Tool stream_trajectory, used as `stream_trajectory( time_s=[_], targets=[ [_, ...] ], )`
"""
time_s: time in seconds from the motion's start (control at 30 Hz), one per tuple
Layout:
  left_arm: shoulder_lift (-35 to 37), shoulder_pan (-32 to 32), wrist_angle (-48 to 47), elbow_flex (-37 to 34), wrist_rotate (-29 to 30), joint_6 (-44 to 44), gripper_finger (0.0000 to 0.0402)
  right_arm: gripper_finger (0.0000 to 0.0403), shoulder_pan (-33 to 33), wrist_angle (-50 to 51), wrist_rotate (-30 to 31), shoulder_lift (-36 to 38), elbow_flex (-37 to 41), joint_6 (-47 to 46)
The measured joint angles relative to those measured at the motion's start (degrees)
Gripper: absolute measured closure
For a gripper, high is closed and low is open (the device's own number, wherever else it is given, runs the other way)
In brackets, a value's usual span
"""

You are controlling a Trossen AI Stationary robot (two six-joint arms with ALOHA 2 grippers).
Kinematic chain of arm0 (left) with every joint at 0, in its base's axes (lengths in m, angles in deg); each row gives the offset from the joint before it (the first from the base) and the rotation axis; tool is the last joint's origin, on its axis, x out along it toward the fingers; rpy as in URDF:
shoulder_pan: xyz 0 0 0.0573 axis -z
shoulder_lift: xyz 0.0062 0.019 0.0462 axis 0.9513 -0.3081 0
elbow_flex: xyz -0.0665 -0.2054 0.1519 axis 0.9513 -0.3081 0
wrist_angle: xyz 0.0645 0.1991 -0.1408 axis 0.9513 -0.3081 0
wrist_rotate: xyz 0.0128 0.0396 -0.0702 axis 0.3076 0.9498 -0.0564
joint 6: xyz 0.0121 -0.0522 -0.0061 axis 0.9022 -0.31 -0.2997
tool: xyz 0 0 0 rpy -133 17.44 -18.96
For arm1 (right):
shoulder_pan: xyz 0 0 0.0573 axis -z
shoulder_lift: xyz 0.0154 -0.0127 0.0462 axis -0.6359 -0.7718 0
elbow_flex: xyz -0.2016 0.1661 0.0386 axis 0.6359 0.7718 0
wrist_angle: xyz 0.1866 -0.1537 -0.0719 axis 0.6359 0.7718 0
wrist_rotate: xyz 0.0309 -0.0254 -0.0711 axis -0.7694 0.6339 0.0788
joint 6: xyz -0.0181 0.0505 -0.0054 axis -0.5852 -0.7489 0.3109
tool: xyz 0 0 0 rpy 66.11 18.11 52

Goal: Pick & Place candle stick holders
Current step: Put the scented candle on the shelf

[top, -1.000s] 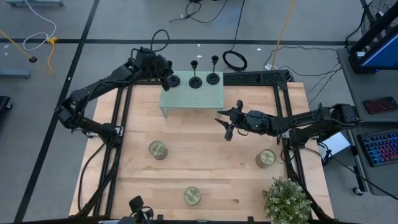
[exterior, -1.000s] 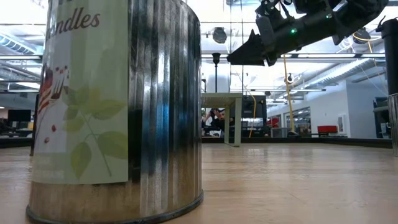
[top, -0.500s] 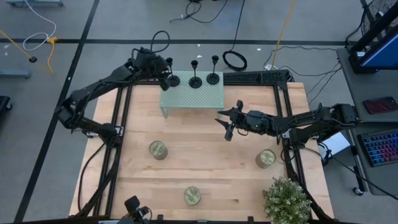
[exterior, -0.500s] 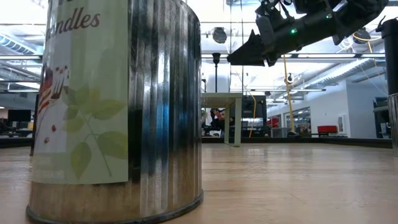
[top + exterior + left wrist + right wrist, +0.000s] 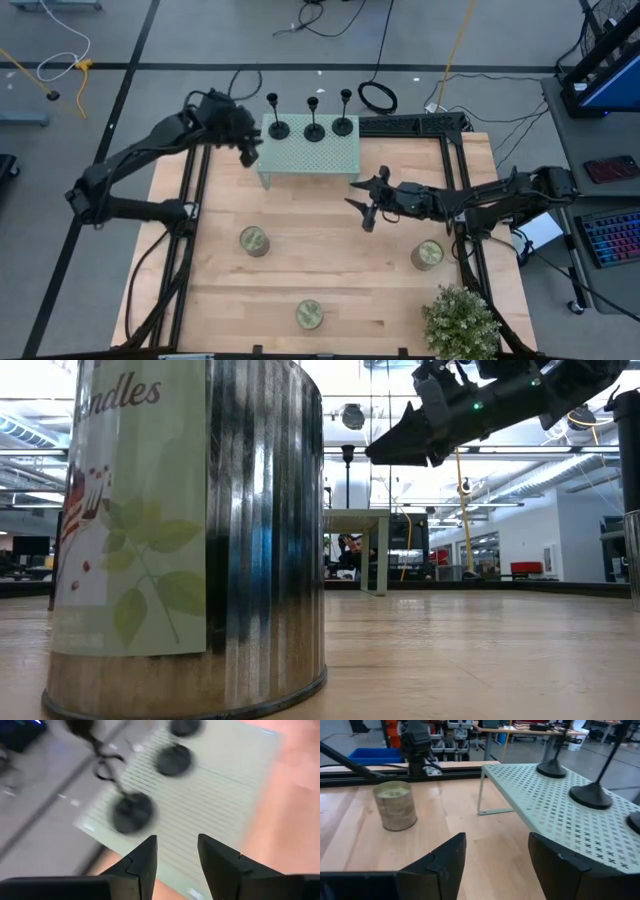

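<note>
From above, three black candle holders stand in a row along the far edge of the pale green perforated shelf (image 5: 308,152): the left holder (image 5: 277,127), the middle holder (image 5: 314,130) and the right holder (image 5: 343,124). The left gripper (image 5: 248,150) hangs just beside the shelf's left end, clear of the left holder and carrying nothing. The right gripper (image 5: 362,200) hovers over the wooden table (image 5: 340,260) just in front of the shelf's right part, fingers spread and empty. Three round tins sit on the table: one at the left (image 5: 254,240), one at the right (image 5: 427,254), one near the front edge (image 5: 309,314). A potted plant (image 5: 461,323) fills the front right corner.

Down at table height, a big ribbed tin (image 5: 185,530) blocks the left half of the picture. Far behind it stands the shelf (image 5: 357,515) with one holder's stem (image 5: 347,465) rising above it. A gripper (image 5: 395,448) reaches in from the upper right, high above the wood.

Left wrist camera now: two dark fingers (image 5: 143,865) stand a narrow way apart with nothing between them, and past them, blurred, three round bases (image 5: 132,813) rest on the shelf (image 5: 220,785).

Right wrist camera: fingers (image 5: 440,865) wide apart, empty. Ahead, the shelf (image 5: 555,815) carries the holders' bases (image 5: 590,795), and a tin (image 5: 395,805) stands on the table beyond.
</note>
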Motion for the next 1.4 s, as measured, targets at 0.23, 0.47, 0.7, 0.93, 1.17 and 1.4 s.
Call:
stream_trajectory(
  time_s=[0.23, 0.47, 0.7, 0.93, 1.17, 1.4],
  targets=[
    [2.66, 14.71, -11.39, 0.0, -5.15, -12.69, 0.029, 0.0191, -0.99, -0.04, 0.01, 0.01, 0.0, -0.2],
    [-0.18, 34.01, -16.63, -0.04, 1.97, -27.95, 0.0313, 0.0196, -0.99, 0.33, 0.09, 0.0, 0.0, -2.62],
    [-3.35, 46.65, -20.05, -0.04, 8.82, -43.38, 0.0314, 0.0197, -0.99, 0.35, 0.08, 0.0, 0.0, -2.32],
    [-8.79, 55.33, -19.4, -0.5, 11.93, -44.87, 0.0313, 0.0197, -0.91, -0.12, 0.07, 0.02, 0.0, 0.62],
    [-14.01, 58.46, -19.52, -1.03, 13.13, -44.78, 0.0313, 0.0197, -0.86, -2.43, 0.07, 0.0, 0.0, 5.05],
    [-18.89, 59.89, -20.14, -1.03, 9.93, -45.81, 0.0313, 0.0197, 0.37, -5.29, 0.11, 0.02, 0.0, 4.76]
  ],
)
